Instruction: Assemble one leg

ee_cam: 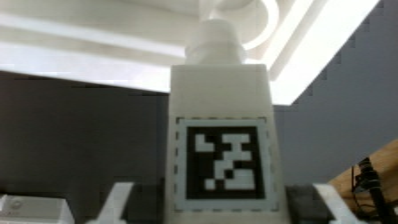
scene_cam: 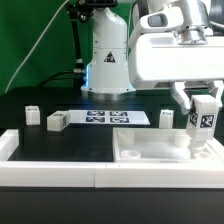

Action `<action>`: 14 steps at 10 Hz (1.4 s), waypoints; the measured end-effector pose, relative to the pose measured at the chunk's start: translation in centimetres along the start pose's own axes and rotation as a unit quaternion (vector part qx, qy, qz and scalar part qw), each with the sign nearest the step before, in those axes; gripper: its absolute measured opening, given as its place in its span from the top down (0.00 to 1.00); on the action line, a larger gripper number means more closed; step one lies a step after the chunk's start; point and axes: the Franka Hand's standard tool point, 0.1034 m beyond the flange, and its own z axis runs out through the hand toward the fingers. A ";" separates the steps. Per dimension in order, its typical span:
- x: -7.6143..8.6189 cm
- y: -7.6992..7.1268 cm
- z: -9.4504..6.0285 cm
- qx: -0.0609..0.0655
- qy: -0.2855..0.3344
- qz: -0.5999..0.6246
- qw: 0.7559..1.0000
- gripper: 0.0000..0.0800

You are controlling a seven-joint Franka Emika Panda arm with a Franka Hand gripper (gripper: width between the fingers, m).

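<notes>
My gripper [scene_cam: 203, 100] is shut on a white leg [scene_cam: 205, 122] with a black-and-white tag, holding it upright over the near right corner of the large white tray-shaped piece [scene_cam: 140, 157]. In the wrist view the leg [ee_cam: 221, 150] fills the middle between my gripper [ee_cam: 222, 208], one finger [ee_cam: 118, 204] showing at each side. Its narrow tip points at the white tray-shaped piece [ee_cam: 107, 40]; I cannot tell whether the tip touches it. Three more legs lie on the black table, two [scene_cam: 30, 116] [scene_cam: 57, 122] at the exterior view's left and one [scene_cam: 165, 118] beside the held one.
The marker board [scene_cam: 110, 118] lies flat at the table's middle in front of the robot base [scene_cam: 108, 60]. A white raised border [scene_cam: 50, 172] runs along the table's front and the exterior view's left.
</notes>
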 end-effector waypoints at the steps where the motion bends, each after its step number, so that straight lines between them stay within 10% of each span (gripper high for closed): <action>1: -0.4 -0.2 0.3 0.001 -0.003 -0.001 1.000 0.64; 13: -1.8 -2.0 1.3 0.008 -0.016 -0.002 1.000 0.64; 14: -1.9 -2.0 1.3 0.008 -0.017 -0.002 1.000 0.42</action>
